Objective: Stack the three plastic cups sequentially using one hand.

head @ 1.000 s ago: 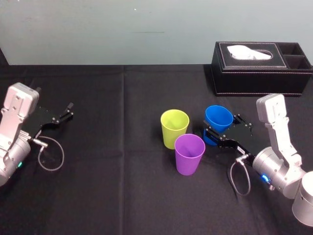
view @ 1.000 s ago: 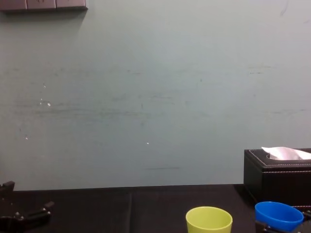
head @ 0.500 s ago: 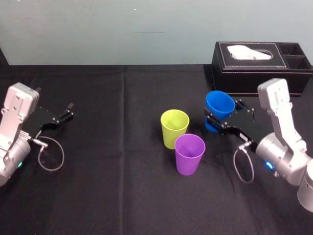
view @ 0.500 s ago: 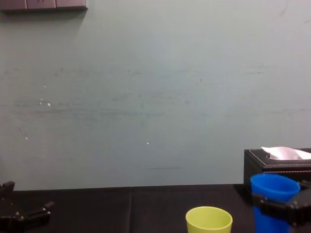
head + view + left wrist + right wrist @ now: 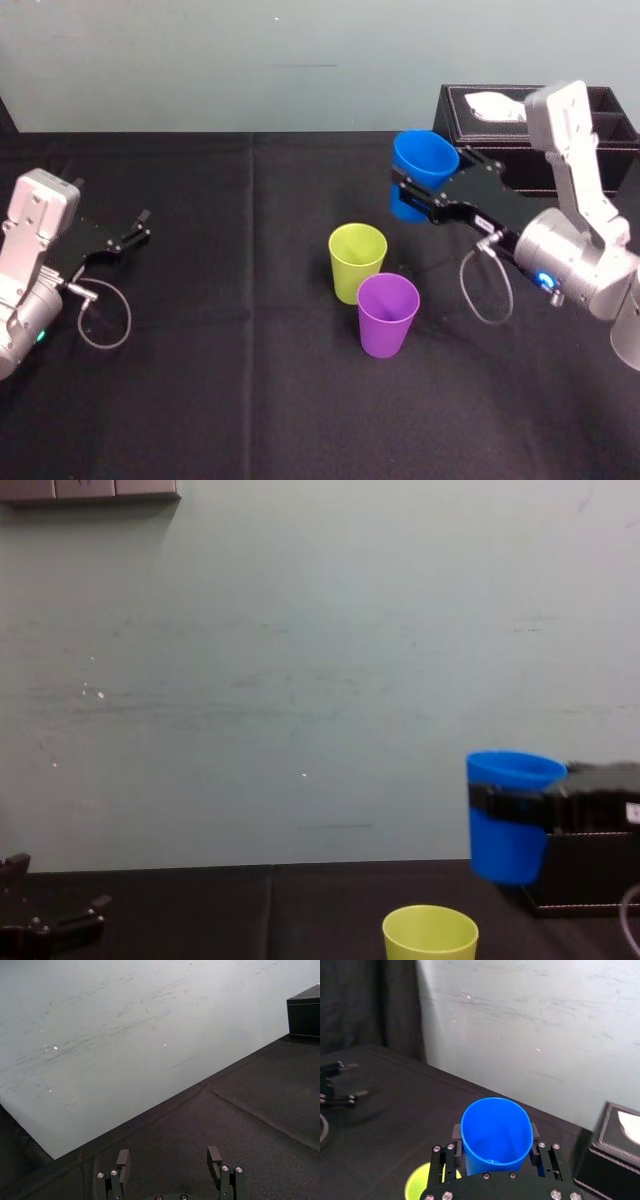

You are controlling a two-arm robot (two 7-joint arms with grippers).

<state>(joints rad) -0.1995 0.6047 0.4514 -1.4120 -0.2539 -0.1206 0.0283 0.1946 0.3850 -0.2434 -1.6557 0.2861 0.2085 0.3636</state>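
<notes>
My right gripper (image 5: pixel 412 190) is shut on the bright blue cup (image 5: pixel 421 172), holding it upright in the air to the right of and behind the yellow-green cup (image 5: pixel 357 260). From the chest, the blue cup (image 5: pixel 508 815) hangs well above the table, right of the yellow-green cup (image 5: pixel 430 932). The right wrist view has the blue cup (image 5: pixel 495 1131) between the fingers (image 5: pixel 456 1135), with the yellow-green cup (image 5: pixel 417 1183) below. The purple cup (image 5: pixel 387 312) stands just in front of the yellow-green one, touching or nearly so. My left gripper (image 5: pixel 143 226) rests open at the far left.
A black tissue box (image 5: pixel 500 125) stands at the back right, behind the right arm. A black cloth (image 5: pixel 220 380) covers the table. A grey cable loop (image 5: pixel 100 315) lies by the left arm. The left gripper (image 5: pixel 170 1164) points at bare cloth.
The right gripper has lifted the blue cup off the table and carried it up and leftward, toward the yellow-green cup. The left arm has not moved.
</notes>
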